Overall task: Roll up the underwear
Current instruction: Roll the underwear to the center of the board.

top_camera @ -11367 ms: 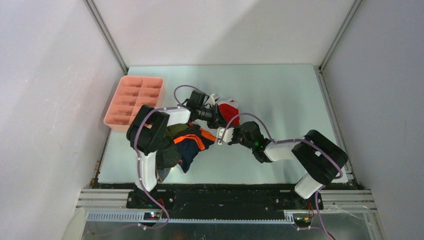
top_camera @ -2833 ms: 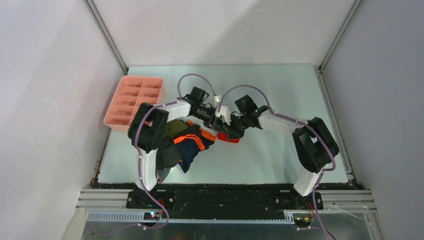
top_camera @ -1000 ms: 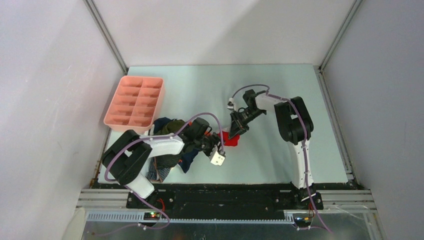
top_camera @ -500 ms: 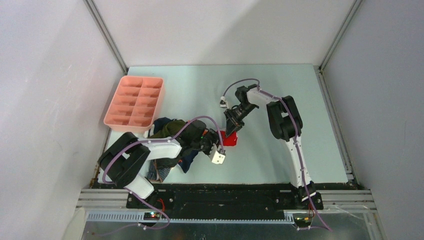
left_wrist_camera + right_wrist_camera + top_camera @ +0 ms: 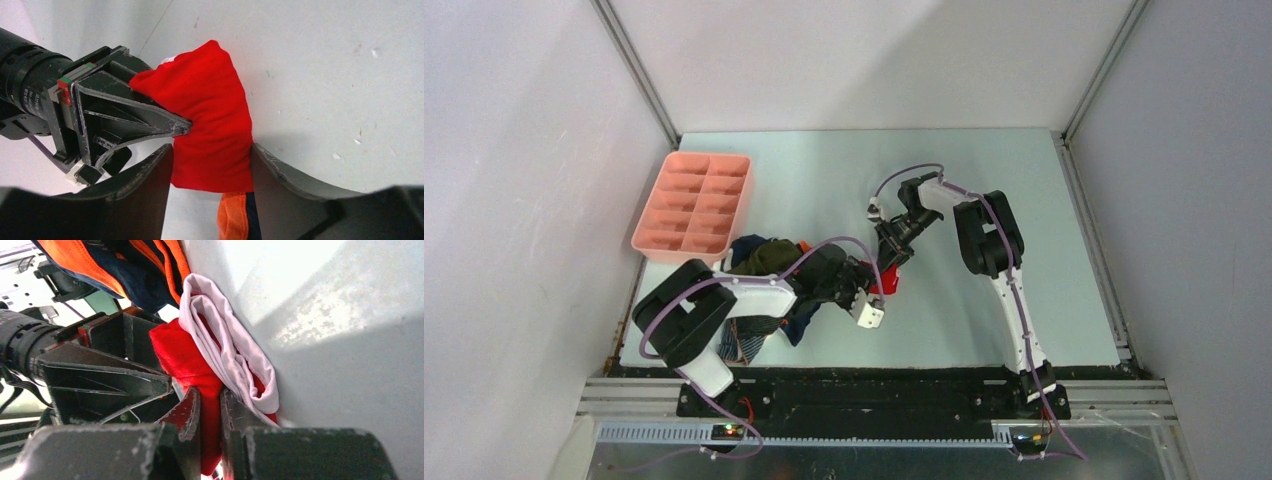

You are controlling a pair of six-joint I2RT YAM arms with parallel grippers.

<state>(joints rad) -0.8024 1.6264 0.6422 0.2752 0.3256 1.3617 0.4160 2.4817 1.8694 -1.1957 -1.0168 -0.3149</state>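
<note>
A folded red underwear with a white band (image 5: 887, 284) lies on the table in the middle. My right gripper (image 5: 890, 262) comes at it from the far side and is shut on a fold of the red cloth (image 5: 175, 355), with the white band (image 5: 227, 357) bunched against one finger. My left gripper (image 5: 211, 148) stands open from the near side. Its two fingers sit on either side of the red underwear (image 5: 215, 117), right at its edges. A navy underwear with an orange band (image 5: 235, 222) shows just under the left fingers.
A heap of other underwear (image 5: 767, 257), olive, navy with orange and grey striped, lies under the left arm at the table's left. The navy and orange ones (image 5: 125, 270) sit close to the left of the red one. A pink compartment tray (image 5: 667, 235) stands at the far left.
My left gripper has moved down from the near side onto the red underwear, with its jaws widening. The right gripper has moved down, turned and taken a new hold.
</note>
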